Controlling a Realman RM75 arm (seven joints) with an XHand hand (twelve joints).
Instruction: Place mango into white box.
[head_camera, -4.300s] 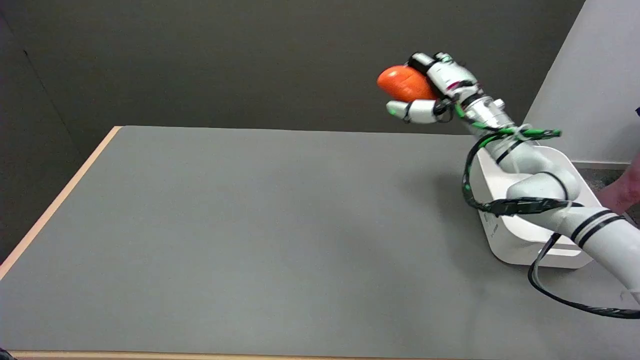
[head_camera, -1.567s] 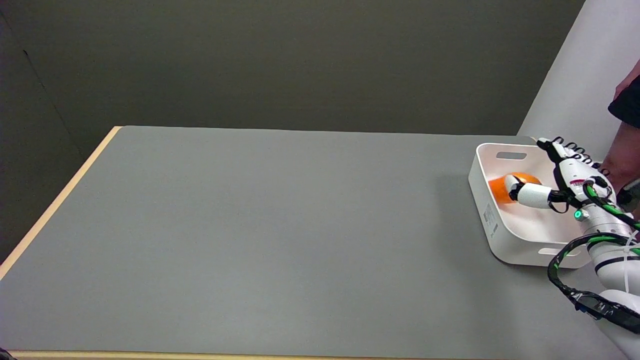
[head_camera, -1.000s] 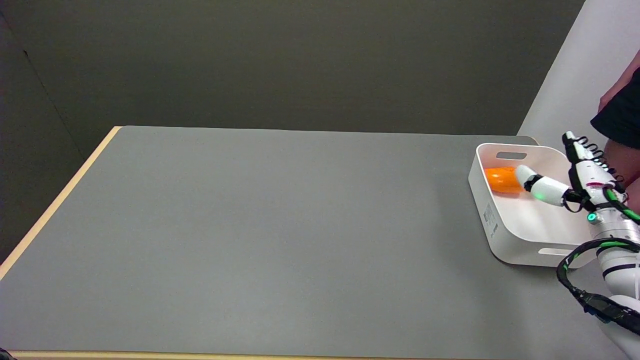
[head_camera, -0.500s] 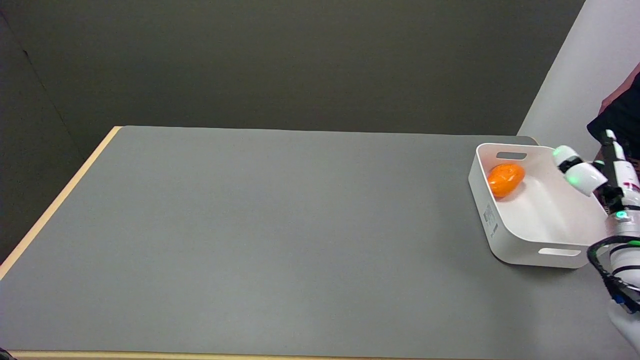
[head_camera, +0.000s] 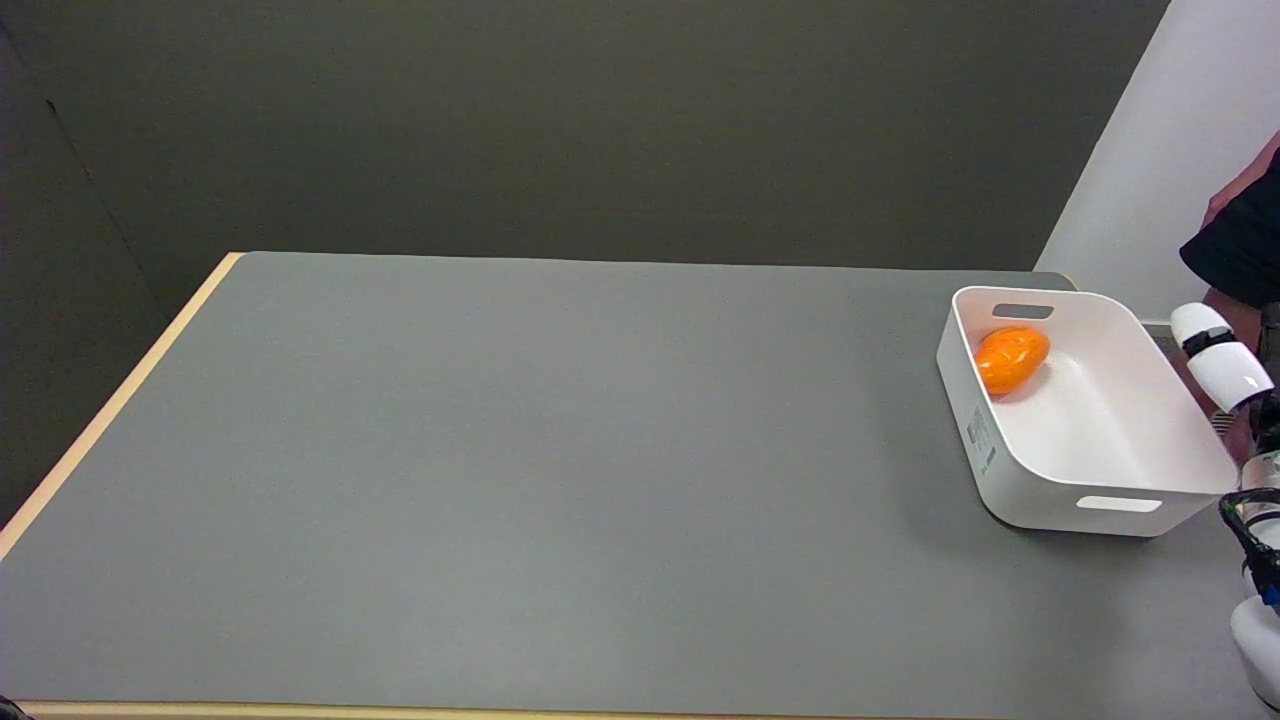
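The orange mango (head_camera: 1011, 358) lies inside the white box (head_camera: 1040, 500), in its far left corner, touching the wall. The box sits at the right end of the grey table. My right hand (head_camera: 1225, 372) is just outside the box's right rim, mostly cut off by the picture's edge. Only one white finger, stretched up and left, and a bit of dark palm show. It holds nothing and stands apart from the mango.
The grey table (head_camera: 560, 450) has a wooden edge along its left side (head_camera: 110, 410). A person's dark sleeve and arm (head_camera: 1240, 240) are at the far right, behind the box. A white wall panel rises at the upper right.
My right hand let the mango go in the box and has drawn back to the right, out past the box's rim. The mango rolled to the far left corner and lies still.
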